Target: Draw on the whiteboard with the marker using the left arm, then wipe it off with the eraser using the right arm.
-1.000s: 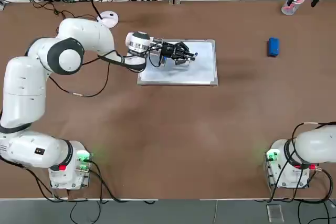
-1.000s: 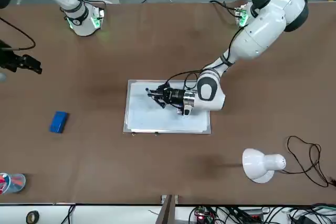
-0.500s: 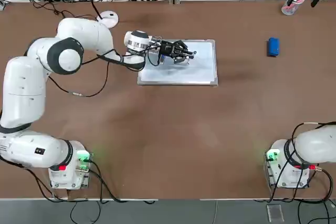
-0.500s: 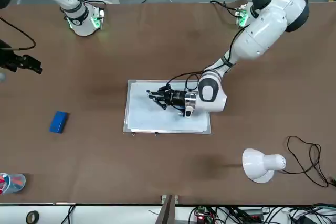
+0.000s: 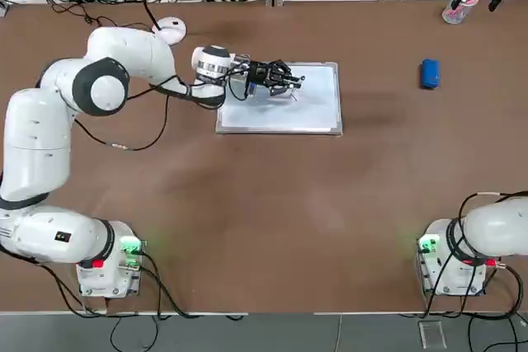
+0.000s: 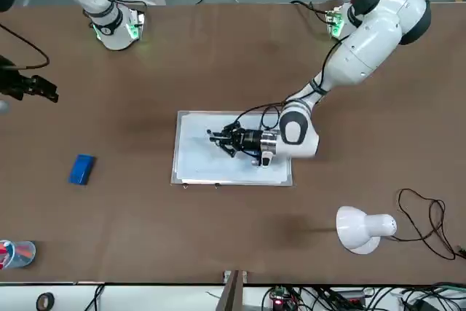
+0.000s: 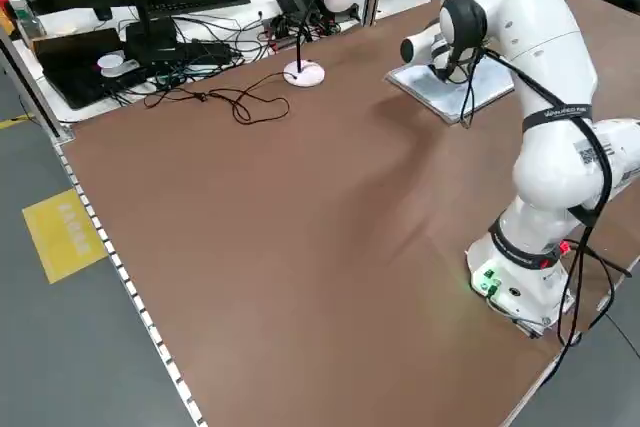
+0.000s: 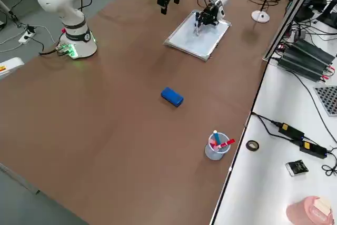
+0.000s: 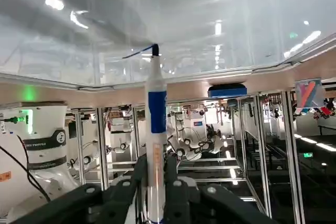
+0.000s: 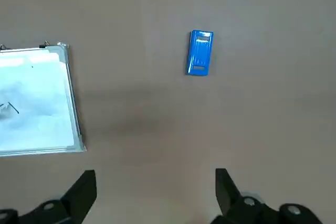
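Brown matte tabletop fills the views, flat and bare across its middle, with cluttered white benches of cables past its far edge. At the far right corner by that edge stands a clear plastic cup holding a few pens, one of them red. Near it on the bench lies a small dark roll of tape.

On the far half of the table the whiteboard lies flat, a glossy white rectangle in a thin silver frame, with a faint short stroke on it. The left arm, smooth white shells with grey joints, reaches over the board, and the left gripper is clamped tight on the marker, a slim white barrel with a blue band whose dark tip touches the board's surface. Well apart to the right the eraser, a small rounded bright blue block, lies alone on the wood. The right arm is parked by its base, and the right gripper hangs high above the table with black fingers spread wide, holding nothing. A white dome lamp sits beyond the board
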